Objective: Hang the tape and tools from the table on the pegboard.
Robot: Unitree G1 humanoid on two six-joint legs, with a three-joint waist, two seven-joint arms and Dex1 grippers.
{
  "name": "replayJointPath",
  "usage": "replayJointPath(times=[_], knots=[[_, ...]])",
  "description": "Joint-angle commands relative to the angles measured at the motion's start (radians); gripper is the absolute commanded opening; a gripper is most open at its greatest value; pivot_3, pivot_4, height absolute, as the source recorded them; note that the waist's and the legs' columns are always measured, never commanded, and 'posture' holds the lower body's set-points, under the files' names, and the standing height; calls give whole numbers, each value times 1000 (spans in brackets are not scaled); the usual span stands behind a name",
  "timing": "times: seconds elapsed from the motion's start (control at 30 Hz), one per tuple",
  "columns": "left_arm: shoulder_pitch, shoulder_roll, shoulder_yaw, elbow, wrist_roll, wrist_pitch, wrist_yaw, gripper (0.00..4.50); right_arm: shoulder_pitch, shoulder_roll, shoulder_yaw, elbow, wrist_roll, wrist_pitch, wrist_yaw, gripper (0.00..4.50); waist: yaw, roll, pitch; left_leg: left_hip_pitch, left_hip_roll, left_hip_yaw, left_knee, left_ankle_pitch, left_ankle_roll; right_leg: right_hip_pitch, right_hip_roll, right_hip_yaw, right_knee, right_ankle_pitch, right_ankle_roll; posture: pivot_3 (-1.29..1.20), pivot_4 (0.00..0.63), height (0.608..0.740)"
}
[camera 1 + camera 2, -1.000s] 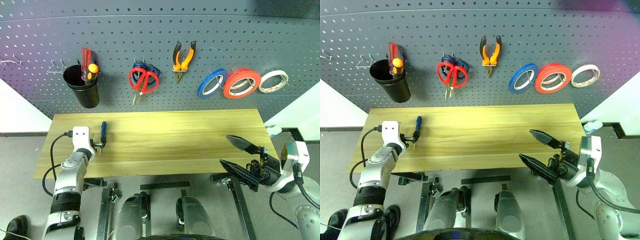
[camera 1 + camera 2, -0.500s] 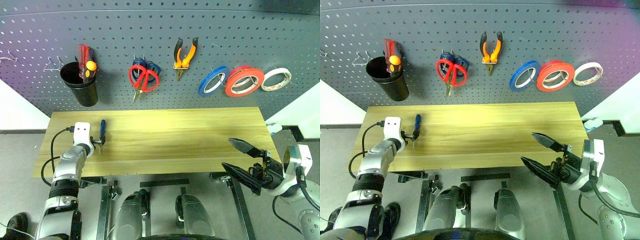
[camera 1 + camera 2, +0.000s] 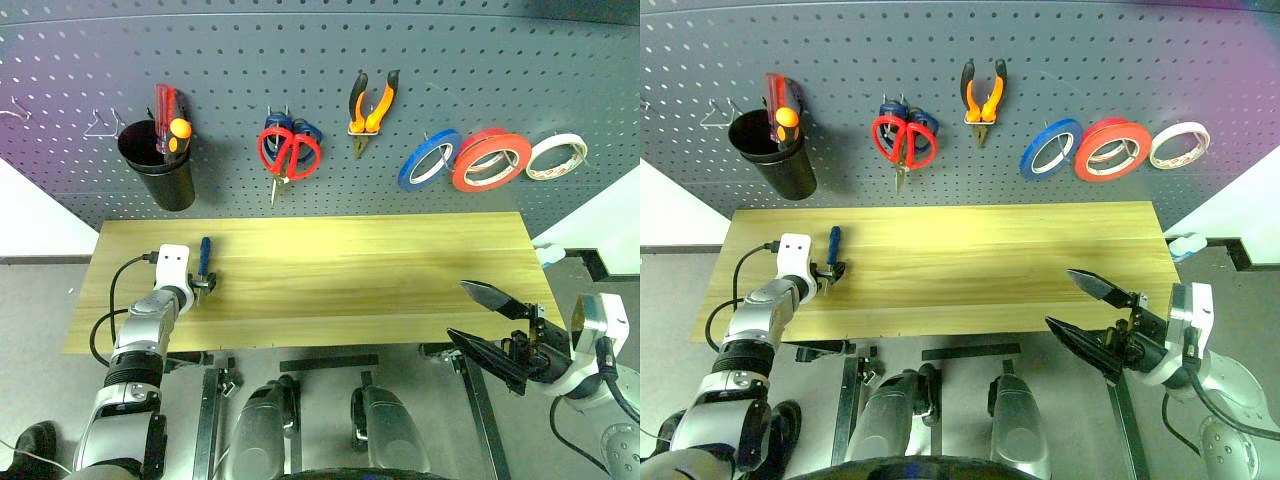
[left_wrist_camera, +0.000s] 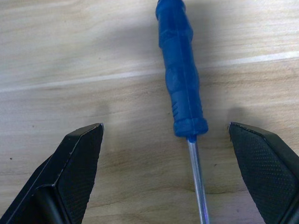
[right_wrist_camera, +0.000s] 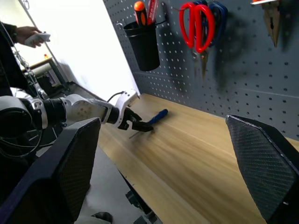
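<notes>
Wooden table [image 3: 400, 280] with blue-handled screwdriver [image 3: 205, 258] near its left end

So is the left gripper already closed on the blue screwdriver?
No, the left gripper is open, its two black fingers standing on either side of the blue screwdriver, which lies flat on the table.

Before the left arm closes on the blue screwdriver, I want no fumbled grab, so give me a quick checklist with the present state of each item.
1. Left end effector open: ok.
2. Blue screwdriver lies between its fingers, shaft at the gap: ok.
3. Fingers touching the screwdriver yet: not ok, they stand apart from it.
4. Screwdriver flat on the table, nothing lying next to it: ok.
5. Right end effector open, holding nothing, off the table's near right corner: ok.
6. Free spot on the pegboard, for instance in the black cup: ok.
</notes>
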Motion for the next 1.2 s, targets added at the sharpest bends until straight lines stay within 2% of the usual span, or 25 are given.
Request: replayJointPath(times=[0.03,0.23,0.27,0.37,0.63,0.67,0.9,1.2], knots=[[-19,7,-9,0,9,-16,-7,4459,24,2,-28,-52,17,-15,9,4500,0,0,3,0,0,0,0,0,0,0,0,0,0,0,0,-134,293,740],[-54,-5,-23,46,17,-34,-14,4459,46,7,-37,-48,10,-28,15,4500,-2,0,13,-1,0,0,0,0,0,-1,0,0,0,0,0,-146,300,740],[-54,-8,-25,48,22,-37,-4,4293,51,6,-41,-46,12,-28,18,4500,-2,0,14,-1,0,0,0,0,0,-1,0,0,0,0,0,-149,301,740],[-48,-13,-21,49,20,-39,3,3526,58,4,-50,-40,13,-32,26,4500,-2,0,14,-1,0,0,0,0,0,-1,0,0,0,0,0,-150,302,740],[-33,-11,-7,40,19,-18,36,738,49,6,-46,3,1,-49,53,4500,-3,1,15,-1,0,0,0,0,0,-1,0,-1,0,0,0,-138,302,740],[-32,-10,-4,37,17,-18,37,526,46,6,-45,9,-1,-51,56,4500,-3,1,15,-1,0,0,0,0,0,-1,0,-1,0,0,0,-138,302,740],[9,-15,4,-21,5,4,45,531,26,5,-41,45,-5,-59,85,4500,-3,3,16,-1,0,0,-1,0,0,-1,-1,-1,-1,0,0,-129,302,740],[98,-35,-3,-212,-8,33,37,531,-7,13,-22,92,7,-61,156,4500,-1,3,17,-1,0,0,-1,0,0,-1,-1,-2,-2,0,0,-110,271,740]])
